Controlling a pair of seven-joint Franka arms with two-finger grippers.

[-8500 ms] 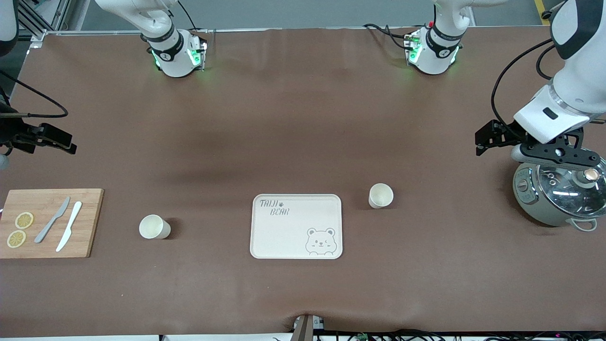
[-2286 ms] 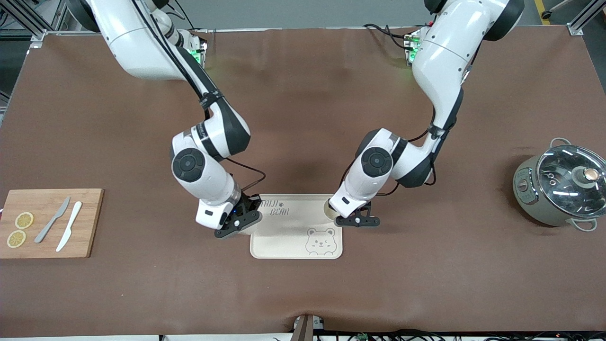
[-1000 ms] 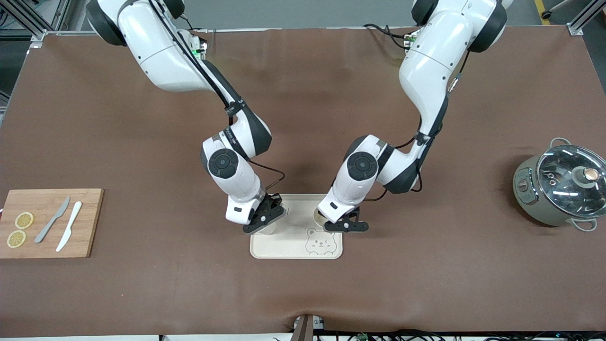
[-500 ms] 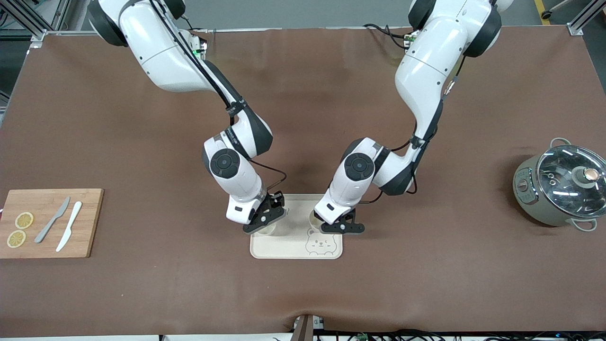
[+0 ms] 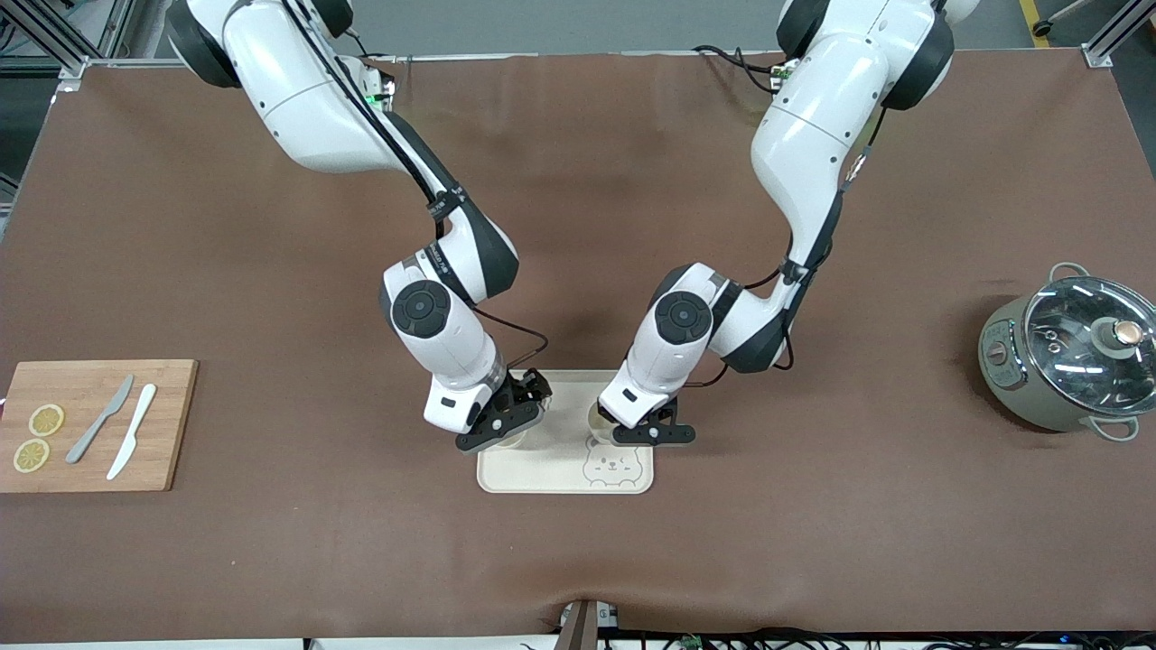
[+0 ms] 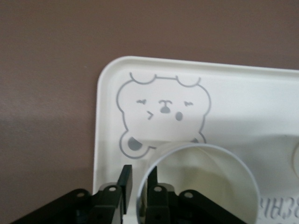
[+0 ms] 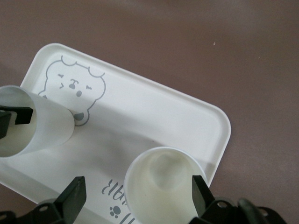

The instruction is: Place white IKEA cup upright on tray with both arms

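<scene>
I have both cups upright on the tray point(image 5: 549, 477) so they stand inside its rim: the left gripper point(image 6: 138, 186) is letting go of its cup point(image 6: 205, 186), fingers parted on either side of the wall, while the right gripper point(image 7: 135, 198) has its fingers spread around its cup point(image 7: 161, 184).

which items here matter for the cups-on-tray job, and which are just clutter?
Job: tray; left gripper letting go of the rim of one white cup; right gripper open around the other white cup.
Clutter: cutting board with lemon slices and two knives; lidded pot.
</scene>
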